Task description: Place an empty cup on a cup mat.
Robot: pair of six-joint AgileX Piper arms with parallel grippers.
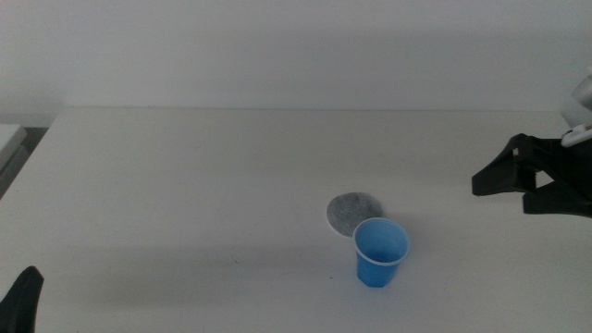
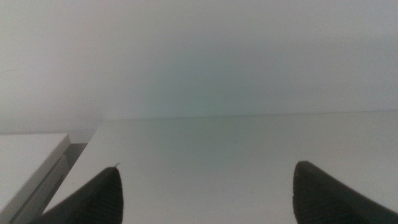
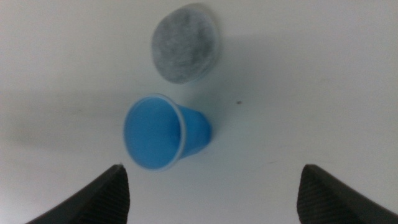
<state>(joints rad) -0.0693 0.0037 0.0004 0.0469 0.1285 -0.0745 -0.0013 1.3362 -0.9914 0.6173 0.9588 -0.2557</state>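
One cup (image 1: pixel 380 252) upright beside one cup mat (image 1: pixel 355 213).

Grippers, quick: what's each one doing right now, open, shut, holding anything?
Left gripper: open, holding nothing, waiting at the table's near left corner.
Right gripper: open, holding nothing, to the right of the cup and the cup mat.

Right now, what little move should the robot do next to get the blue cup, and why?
Probably the right gripper should move in and down toward the cup. Its jaws are open and hold nothing, and it is off to the side, apart from the cup. The cup stands upright on the table right beside the cup mat, not on it. The left gripper waits at the near corner.
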